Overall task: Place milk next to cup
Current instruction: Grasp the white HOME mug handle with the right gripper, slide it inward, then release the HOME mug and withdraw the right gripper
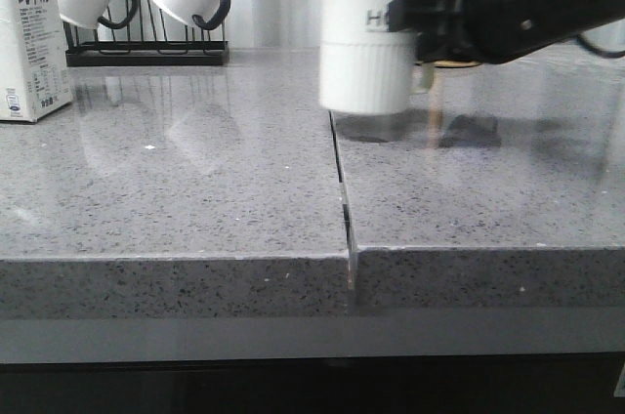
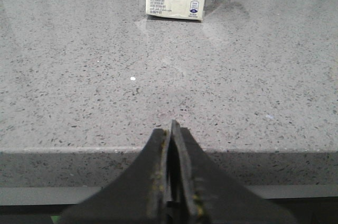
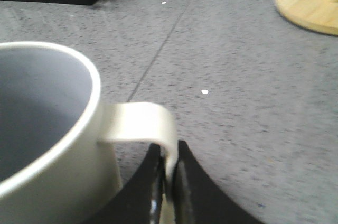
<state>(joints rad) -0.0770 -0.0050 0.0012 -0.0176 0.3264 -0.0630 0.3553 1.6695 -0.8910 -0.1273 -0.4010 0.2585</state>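
Milk (image 1: pixel 31 33): standing untouched at the worktop's (image 1: pixel 195 199) far left edge, well apart from the cup.
Cup (image 1: pixel 366 48): hanging just above mid-worktop, right end effector (image 3: pixel 168 179) pinching its handle.
Left end effector (image 2: pixel 171 182): pressed together, empty, hovering at the near edge.
Remaining: the whole milk move, I judge.

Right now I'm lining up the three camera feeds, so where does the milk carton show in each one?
Front view: milk carton at the far left edge, on the counter.
Left wrist view: at the top centre, beyond the shut left gripper.
Right wrist view: not in it.
Shared landmark: the black mug rack, behind the carton.
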